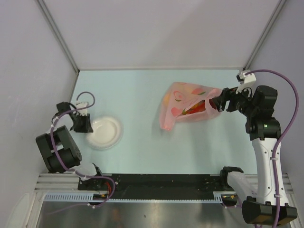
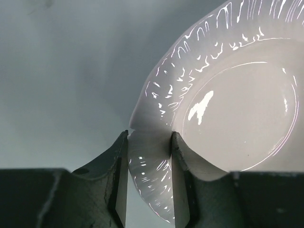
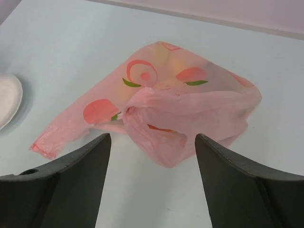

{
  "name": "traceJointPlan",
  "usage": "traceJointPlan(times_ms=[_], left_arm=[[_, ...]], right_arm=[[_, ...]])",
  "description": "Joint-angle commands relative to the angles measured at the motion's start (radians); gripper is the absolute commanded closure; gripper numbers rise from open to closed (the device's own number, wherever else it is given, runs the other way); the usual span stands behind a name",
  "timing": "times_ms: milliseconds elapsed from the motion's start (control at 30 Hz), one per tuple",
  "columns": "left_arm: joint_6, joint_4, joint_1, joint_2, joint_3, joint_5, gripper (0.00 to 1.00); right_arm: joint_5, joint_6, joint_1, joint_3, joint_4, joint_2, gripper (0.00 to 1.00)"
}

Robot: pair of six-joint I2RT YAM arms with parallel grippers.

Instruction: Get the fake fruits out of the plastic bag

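The pink plastic bag (image 1: 183,97) lies crumpled right of the table's middle. The fake fruits show through its open mouth as red and orange shapes (image 1: 192,108). In the right wrist view an orange sliver of fruit (image 3: 159,128) peeks out under a fold of the bag (image 3: 199,102). My right gripper (image 1: 217,102) is open at the bag's right end. The bag lies well below its tips (image 3: 152,137), and nothing is held. My left gripper (image 1: 81,124) is at the left, closed on the rim of the white plate (image 1: 105,132), which fills the gap between its fingers (image 2: 149,137).
The white plate (image 2: 237,109) lies on the pale blue table near its left side. Grey booth walls (image 1: 33,57) enclose the table on three sides. A black rail with the arm bases (image 1: 161,183) runs along the near edge.
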Motion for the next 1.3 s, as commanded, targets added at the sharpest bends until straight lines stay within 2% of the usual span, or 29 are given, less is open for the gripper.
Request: traceJointPlan(times_ms=[0, 33, 67, 133, 167, 233, 367, 500, 633, 833, 1033, 1267], left_arm=[[0.156, -0.105, -0.218, 0.041, -0.011, 0.027, 1.0], [0.163, -0.111, -0.261, 0.041, -0.011, 0.035, 1.0], [0.163, -0.121, -0.351, 0.042, -0.011, 0.043, 1.0], [0.14, -0.131, -0.439, 0.047, -0.012, 0.071, 1.0], [0.125, -0.134, -0.526, 0.053, -0.015, 0.08, 1.0], [0.055, -0.119, -0.611, 0.055, -0.027, 0.106, 1.0], [0.005, -0.083, -0.848, 0.051, -0.018, 0.112, 1.0], [-0.149, -0.059, -0.956, 0.097, 0.064, 0.212, 1.0], [-0.217, -0.01, -1.103, 0.226, 0.155, 0.235, 1.0], [-0.49, 0.108, -1.151, 0.376, 0.27, 0.391, 1.0], [-0.558, 0.122, -1.165, 0.406, 0.313, 0.387, 1.0], [-0.718, 0.2, -1.073, 0.366, 0.342, 0.427, 1.0]], right_arm=[[-0.006, -0.024, -0.007, 0.003, -0.003, -0.002, 0.23], [-0.004, -0.029, -0.007, 0.003, -0.004, -0.002, 0.23], [-0.002, -0.032, -0.009, 0.003, -0.009, -0.002, 0.23], [-0.002, -0.035, -0.015, 0.0, -0.009, -0.002, 0.23], [-0.002, -0.037, -0.015, -0.002, -0.006, 0.0, 0.23], [-0.002, -0.038, -0.018, -0.005, 0.006, 0.001, 0.23], [-0.002, -0.037, -0.027, -0.006, 0.032, 0.006, 0.23], [-0.001, -0.047, -0.03, -0.005, 0.025, 0.001, 0.23], [-0.001, -0.049, -0.055, -0.006, 0.011, -0.007, 0.23], [-0.007, -0.049, -0.078, -0.008, 0.002, -0.008, 0.23], [-0.015, -0.04, -0.099, -0.025, 0.005, -0.016, 0.23], [-0.027, -0.023, -0.102, -0.031, 0.028, 0.0, 0.23]])
